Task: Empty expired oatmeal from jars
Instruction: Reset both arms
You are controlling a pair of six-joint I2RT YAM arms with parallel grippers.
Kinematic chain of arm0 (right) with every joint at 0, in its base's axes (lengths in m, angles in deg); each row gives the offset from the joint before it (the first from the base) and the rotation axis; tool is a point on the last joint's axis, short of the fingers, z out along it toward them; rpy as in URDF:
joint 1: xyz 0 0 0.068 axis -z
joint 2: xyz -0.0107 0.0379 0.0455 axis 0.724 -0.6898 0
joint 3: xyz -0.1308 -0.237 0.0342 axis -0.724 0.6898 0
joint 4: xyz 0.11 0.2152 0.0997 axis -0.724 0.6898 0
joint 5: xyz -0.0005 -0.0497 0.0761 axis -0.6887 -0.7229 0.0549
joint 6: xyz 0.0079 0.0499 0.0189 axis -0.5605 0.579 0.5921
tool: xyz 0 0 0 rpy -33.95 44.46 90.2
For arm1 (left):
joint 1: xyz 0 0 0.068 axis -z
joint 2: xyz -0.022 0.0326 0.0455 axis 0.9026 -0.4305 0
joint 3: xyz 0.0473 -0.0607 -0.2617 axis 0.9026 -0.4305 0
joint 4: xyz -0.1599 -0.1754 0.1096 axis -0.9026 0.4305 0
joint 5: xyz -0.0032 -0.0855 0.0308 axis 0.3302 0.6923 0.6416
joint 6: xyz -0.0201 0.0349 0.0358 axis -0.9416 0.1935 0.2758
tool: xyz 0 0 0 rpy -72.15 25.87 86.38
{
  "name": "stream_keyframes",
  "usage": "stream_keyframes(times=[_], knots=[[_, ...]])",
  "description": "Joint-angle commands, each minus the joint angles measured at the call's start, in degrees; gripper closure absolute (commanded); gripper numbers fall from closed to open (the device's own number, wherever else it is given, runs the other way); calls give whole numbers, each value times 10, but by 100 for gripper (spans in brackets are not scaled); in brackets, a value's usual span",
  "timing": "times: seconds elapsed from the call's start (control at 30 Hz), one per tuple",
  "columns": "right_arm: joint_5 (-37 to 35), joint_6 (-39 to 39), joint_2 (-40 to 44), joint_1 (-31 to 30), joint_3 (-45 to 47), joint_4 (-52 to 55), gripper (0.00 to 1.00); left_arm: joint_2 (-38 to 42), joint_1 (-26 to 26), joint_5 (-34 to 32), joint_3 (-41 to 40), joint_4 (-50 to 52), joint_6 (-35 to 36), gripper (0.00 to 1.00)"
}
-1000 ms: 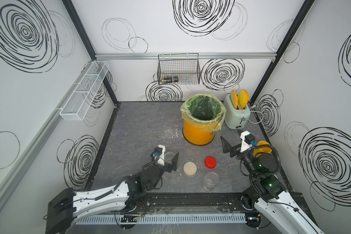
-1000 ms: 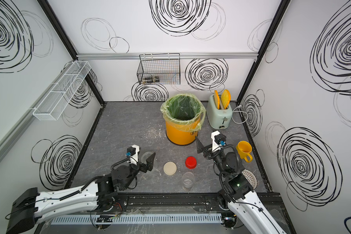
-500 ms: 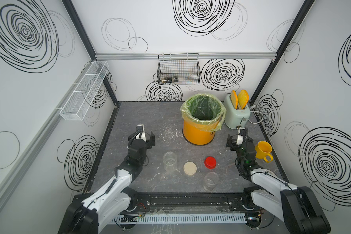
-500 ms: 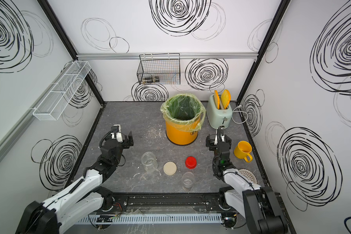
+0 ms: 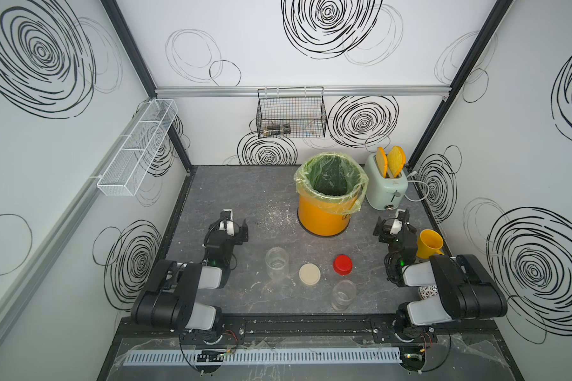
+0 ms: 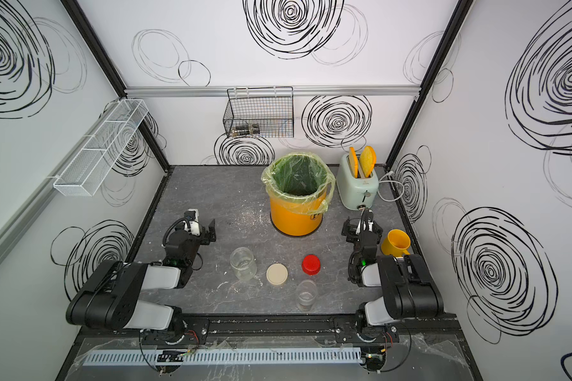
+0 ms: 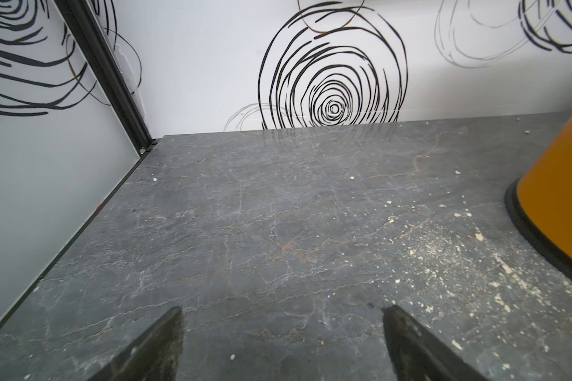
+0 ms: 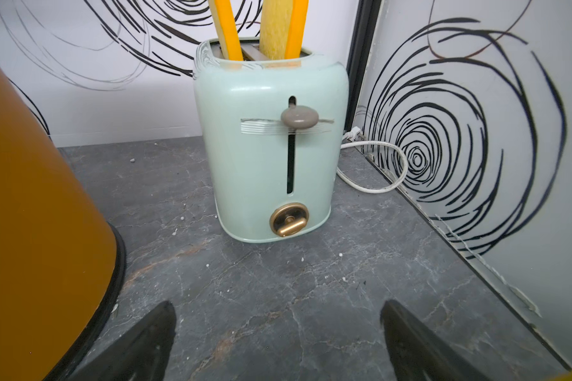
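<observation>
Two clear jars stand open on the grey table in both top views: the wider jar [image 5: 276,264] [image 6: 243,264] and the slimmer jar [image 5: 344,295] [image 6: 306,295]. Both look see-through, with no fill visible. The beige lid [image 5: 309,274] and red cap [image 5: 342,264] lie between them. Pale oatmeal flakes [image 7: 443,257] are scattered on the table beside the bin. My left gripper [image 5: 235,227] [image 7: 283,310] is open over bare table, left of the jars. My right gripper [image 5: 392,226] [image 8: 278,305] is open, facing the toaster.
A yellow bin with a green liner [image 5: 329,194] [image 8: 30,214] stands behind the jars. The mint toaster [image 5: 387,188] [image 8: 271,148] and its white cord [image 8: 377,184] fill the back right corner. A yellow cup [image 5: 430,244] sits by the right arm. A wire basket [image 5: 291,115] hangs on the back wall.
My left gripper has drawn away from the wider jar to the left side. Both arms have folded back at the sides, and their open grippers now point toward the back wall.
</observation>
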Motion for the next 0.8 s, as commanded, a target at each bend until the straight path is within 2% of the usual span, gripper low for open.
stream_keyframes(times=[0.0,0.13,0.23,0.3,0.33,0.37,0.43,0.47,0.57,0.77], knots=[[38,25,1,17,-39,31,2,-8,-19,38,12,-85,-14,4],[40,21,-8,17,-43,28,2,0,-16,30,6,-87,-13,4],[37,16,0,12,-35,19,2,2,28,-60,-13,-118,3,4],[28,10,1,3,-33,14,2,1,33,-71,-28,-156,8,4],[25,9,2,0,-31,14,2,2,18,-40,-15,-131,1,4],[23,8,1,-1,-31,12,2,-1,-8,23,10,-85,-8,4],[31,9,-1,3,-35,20,2,0,-47,109,-12,-118,-23,4],[38,10,-1,6,-37,23,2,-8,-51,128,-15,-141,-23,4],[44,10,-2,9,-38,26,2,-1,-26,84,1,-97,-7,4],[48,11,-4,11,-43,31,2,-11,-30,86,16,-81,-11,4]])
